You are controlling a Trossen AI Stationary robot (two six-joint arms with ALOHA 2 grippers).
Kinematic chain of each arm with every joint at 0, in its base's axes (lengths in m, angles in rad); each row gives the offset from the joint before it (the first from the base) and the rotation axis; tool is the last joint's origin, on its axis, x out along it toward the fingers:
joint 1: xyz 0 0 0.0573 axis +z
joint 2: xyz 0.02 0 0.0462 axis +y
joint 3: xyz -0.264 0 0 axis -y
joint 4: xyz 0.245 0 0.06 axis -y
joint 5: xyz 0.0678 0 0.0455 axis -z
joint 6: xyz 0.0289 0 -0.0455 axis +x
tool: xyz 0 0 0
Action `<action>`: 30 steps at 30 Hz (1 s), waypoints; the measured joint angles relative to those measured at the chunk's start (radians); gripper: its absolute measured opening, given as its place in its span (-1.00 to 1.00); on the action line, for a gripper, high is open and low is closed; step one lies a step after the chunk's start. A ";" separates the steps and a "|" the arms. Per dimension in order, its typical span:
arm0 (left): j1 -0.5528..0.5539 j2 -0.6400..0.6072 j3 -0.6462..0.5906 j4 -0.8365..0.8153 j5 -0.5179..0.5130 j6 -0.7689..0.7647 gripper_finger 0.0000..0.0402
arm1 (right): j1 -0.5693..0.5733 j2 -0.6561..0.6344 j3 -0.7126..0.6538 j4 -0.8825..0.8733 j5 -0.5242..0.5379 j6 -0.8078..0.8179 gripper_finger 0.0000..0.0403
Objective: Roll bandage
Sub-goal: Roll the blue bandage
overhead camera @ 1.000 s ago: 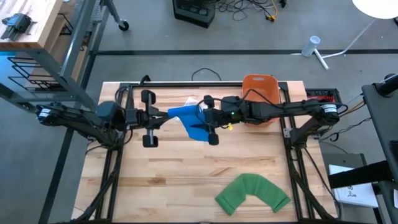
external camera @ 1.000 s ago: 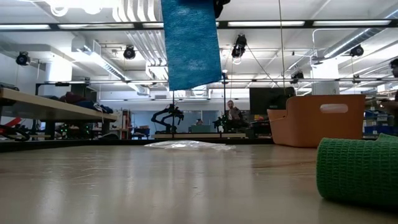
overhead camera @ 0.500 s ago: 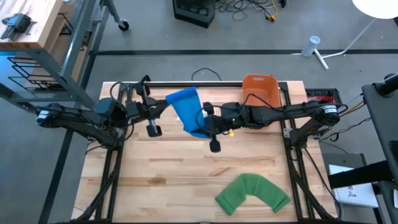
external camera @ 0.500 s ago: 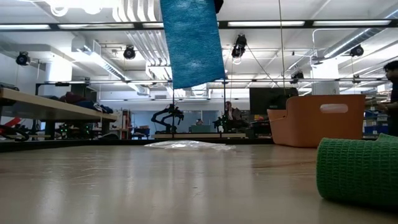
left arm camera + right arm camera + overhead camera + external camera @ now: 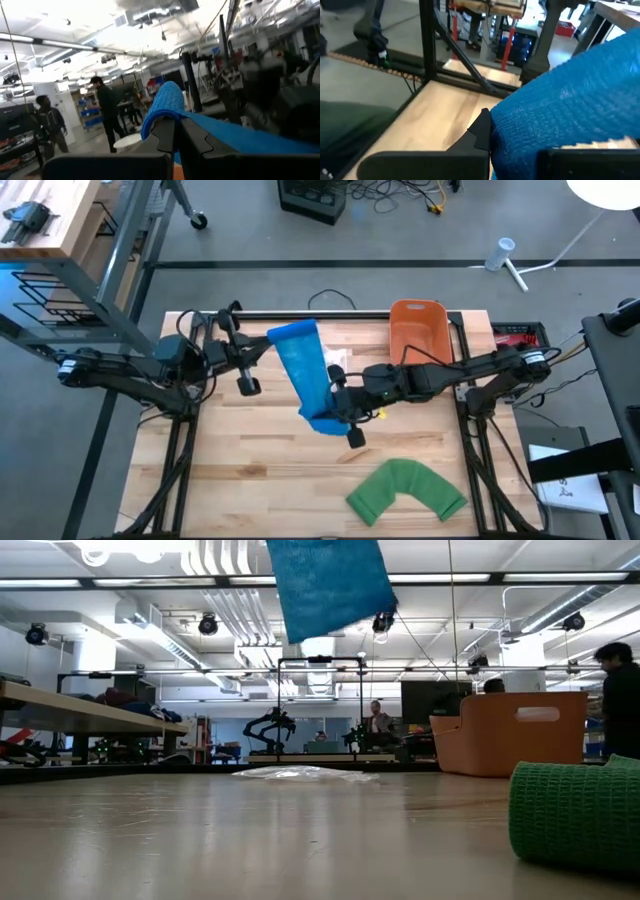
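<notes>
A long blue bandage [image 5: 308, 378] stretches in the air above the table's middle, and its lower edge shows at the top of the low view [image 5: 330, 585]. My left gripper [image 5: 268, 343] is shut on its far end, at the far left. My right gripper [image 5: 331, 404] is shut on its near end, toward the table's middle. A green bandage [image 5: 405, 490] lies bent on the table near the front right edge. My left gripper pinches the bandage's far end [image 5: 165, 102] between its two fingers, coming from the table's left and tipped slightly upward. The cloth folds over the fingertips [image 5: 167, 131] in a rounded hump. That end is lifted clear of the table. My right gripper holds the bandage's near end [image 5: 555, 107] between its fingers [image 5: 481, 129], coming from the table's right, nearly level. The cloth lies wide across the fingers and hides the place of contact. The strip runs from here to the left gripper, clear of the table.
An orange basket [image 5: 417, 328] stands at the far right of the table. A clear plastic wrapper [image 5: 336, 360] lies on the wood under the blue strip. People stand in the room beyond the table [image 5: 620, 700]. Bare wood lies at the front left.
My right gripper has gone toward the table's near edge with the bandage's near end. My left gripper has drawn back toward the far left and tipped up. The blue bandage, bunched between the grippers before, is now drawn out into a long strip.
</notes>
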 joint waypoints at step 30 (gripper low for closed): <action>0.006 0.158 -0.008 -0.081 -0.109 0.035 -1.00 | -0.017 -0.116 0.041 0.120 -0.121 0.080 -1.00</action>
